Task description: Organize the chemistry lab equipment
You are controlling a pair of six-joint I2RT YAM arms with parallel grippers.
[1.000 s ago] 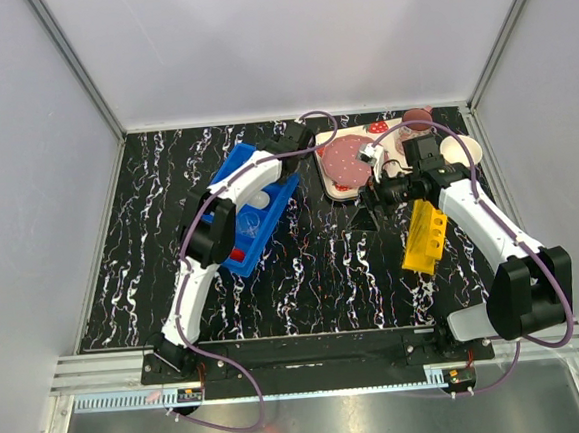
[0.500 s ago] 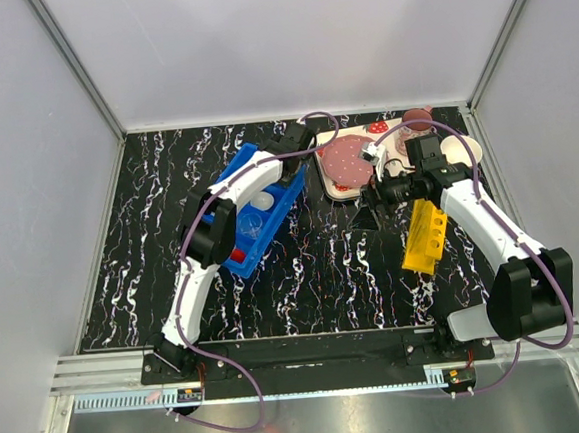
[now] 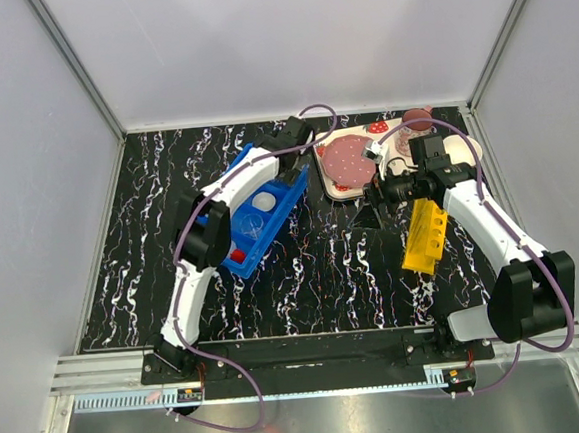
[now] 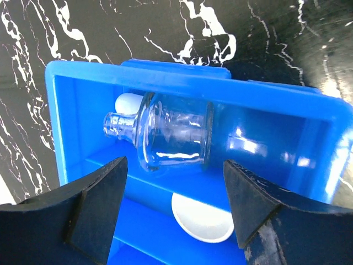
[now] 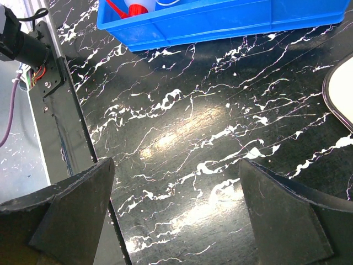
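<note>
Pale grey panel walls (image 3: pixel 286 46) are enclosing a black tabletop veined with white marbling (image 3: pixel 315 285); slim aluminium frame rails (image 3: pixel 83 77) are running up the corners, and light is glinting off the glossy surface.

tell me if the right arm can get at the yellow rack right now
Probably yes: the yellow rack lies in the open just beside that arm with nothing on it, and the right gripper is open and empty. It would have to pull back toward its base.

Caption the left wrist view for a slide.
Open left gripper over a clear glass vessel lying sideways in the blue bin.
</note>
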